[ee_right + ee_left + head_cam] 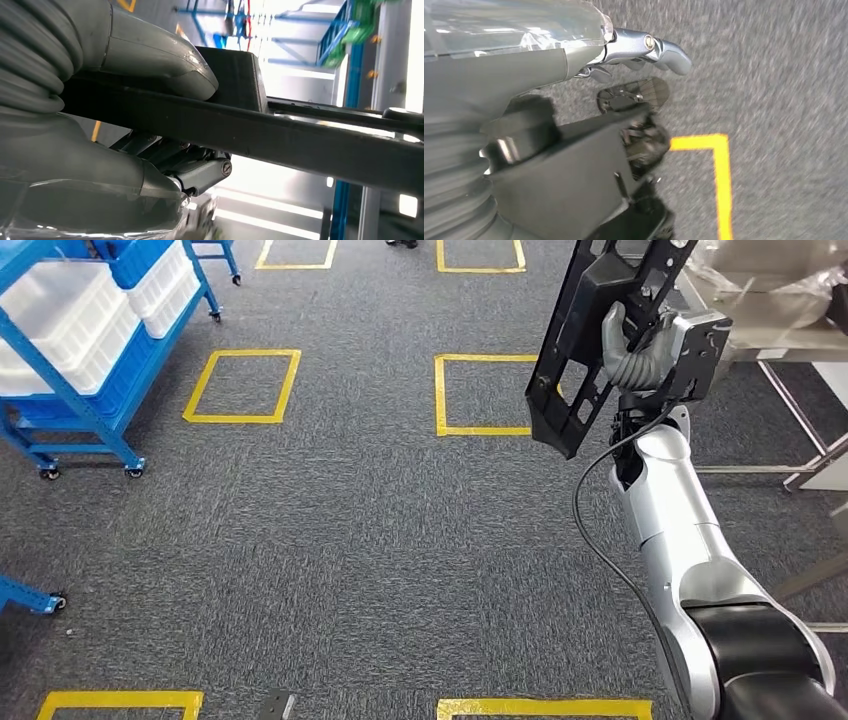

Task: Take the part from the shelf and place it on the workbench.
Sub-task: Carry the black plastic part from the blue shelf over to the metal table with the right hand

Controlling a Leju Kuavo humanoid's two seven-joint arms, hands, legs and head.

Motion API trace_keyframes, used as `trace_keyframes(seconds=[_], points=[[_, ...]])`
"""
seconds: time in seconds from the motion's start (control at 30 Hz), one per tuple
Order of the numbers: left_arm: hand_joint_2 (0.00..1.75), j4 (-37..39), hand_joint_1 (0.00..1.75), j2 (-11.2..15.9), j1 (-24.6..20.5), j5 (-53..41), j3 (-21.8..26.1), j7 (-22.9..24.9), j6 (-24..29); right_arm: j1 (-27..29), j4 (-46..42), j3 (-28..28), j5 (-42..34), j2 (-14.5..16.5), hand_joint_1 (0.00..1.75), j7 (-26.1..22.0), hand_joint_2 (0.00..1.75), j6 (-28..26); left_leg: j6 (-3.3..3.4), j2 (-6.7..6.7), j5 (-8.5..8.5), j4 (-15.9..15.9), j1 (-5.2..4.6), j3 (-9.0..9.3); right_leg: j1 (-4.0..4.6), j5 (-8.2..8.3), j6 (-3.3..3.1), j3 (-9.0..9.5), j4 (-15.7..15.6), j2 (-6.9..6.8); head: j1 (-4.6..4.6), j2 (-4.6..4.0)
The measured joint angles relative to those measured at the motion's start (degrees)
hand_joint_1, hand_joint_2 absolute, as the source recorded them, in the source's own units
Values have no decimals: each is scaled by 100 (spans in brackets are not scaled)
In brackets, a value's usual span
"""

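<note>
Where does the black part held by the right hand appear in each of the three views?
Head view: the black part stands tilted at upper right, gripped by the right hand.
Right wrist view: it crosses the picture as a dark bar, under the thumb.
Left wrist view: I cannot identify it there.
Shared landmark: the right hand's grey thumb.
</note>
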Motion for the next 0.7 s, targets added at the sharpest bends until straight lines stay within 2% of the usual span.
trace_keyframes(seconds=[0.03,0.07,0.1,0.13,0.17,0.2,0.23,0.27,0.3,0.37,0.4,0.43,0.47,0.5,0.53,0.57,0.6,0.63,0.67,0.7], points=[[175,0,0,0,11,-4,0,10,1,-4,26,8,-5,8,175,-13,175,4,2,-95,-235,396,0,-110,10,51,-24,-70,2,79,-1,0],[175,0,0,0,22,-8,0,23,4,-2,53,15,-11,15,175,-24,175,13,8,-127,-375,733,0,-186,22,109,-32,-138,5,165,-1,0],[175,0,0,1,30,-9,0,35,9,1,76,18,-17,18,175,-32,175,22,20,-134,-407,919,0,-190,32,165,-32,-204,8,257,-1,0],[175,1,0,1,33,-8,0,49,14,7,94,19,-20,18,175,-40,175,29,40,-144,-332,873,0,-85,38,219,-24,-266,10,350,-1,0],[175,1,0,1,35,-5,0,62,20,14,105,20,-21,17,175,-50,175,25,72,-186,-198,588,-2,138,41,272,-12,-323,14,446,-1,0],[175,1,0,2,35,-2,0,72,26,22,109,20,-21,17,175,-62,175,10,114,-293,-91,168,-3,422,37,320,2,-370,20,534,-1,0],[175,1,0,3,38,1,0,80,30,34,100,21,-21,17,175,-73,175,-15,147,-426,-33,-260,2,697,39,364,26,-412,25,612,-1,0],[175,1,0,3,42,4,0,86,33,52,82,22,-21,17,175,-83,175,-44,164,-537,-12,-582,6,897,35,404,55,-442,28,676,-1,0],[175,2,0,3,50,7,0,88,36,77,56,24,-23,15,175,-85,175,-67,172,-601,-31,-750,6,991,24,440,90,-460,26,736,-1,1],[175,1,0,-3,77,10,0,88,45,150,-10,27,-29,1,175,-82,175,-95,188,-506,-1,-843,1,1028,9,520,175,-479,-10,862,0,1],[175,1,0,-6,87,13,1,82,54,188,-40,27,-31,-7,175,-79,175,-100,220,-427,38,-889,4,1034,9,517,201,-503,-2,838,1,1],[175,1,0,-10,96,17,1,69,63,217,-64,27,-31,-12,175,-77,175,-104,257,-344,89,-934,11,1037,14,444,219,-559,85,723,3,0],[175,2,0,-15,109,21,2,50,74,240,-83,31,-28,-9,175,-75,175,-106,284,-264,138,-972,25,1027,21,298,234,-662,292,552,4,0],[175,2,0,-14,127,25,2,31,85,264,-100,40,-26,-1,175,-71,175,-110,300,-188,166,-986,18,1007,14,88,244,-803,622,353,7,0],[175,2,0,-14,156,28,2,10,95,293,-118,51,-23,9,175,-63,175,-114,305,-112,182,-987,14,983,0,-122,268,-960,1021,223,8,0],[175,2,0,-13,191,32,2,-7,107,334,-140,63,-19,19,175,-49,175,-117,299,-37,190,-983,13,963,-20,-272,294,-1086,1374,160,9,0],[175,2,0,-11,225,36,2,-20,115,378,-161,73,-13,28,175,-28,175,-124,293,43,195,-979,14,948,-47,-331,319,-1126,1566,129,9,0],[175,2,0,-10,252,39,2,-31,119,418,-183,79,0,33,175,-2,175,-131,284,119,196,-973,16,938,-73,-293,342,-1052,1537,103,9,0],[175,2,0,-10,269,43,2,-42,122,444,-207,85,12,37,175,21,175,-138,270,190,191,-963,20,932,-95,-172,360,-860,1274,61,10,0],[175,2,0,-10,278,44,2,-51,121,458,-239,93,27,40,175,40,175,-147,246,254,178,-946,18,929,-108,-32,377,-598,858,-41,10,0]])
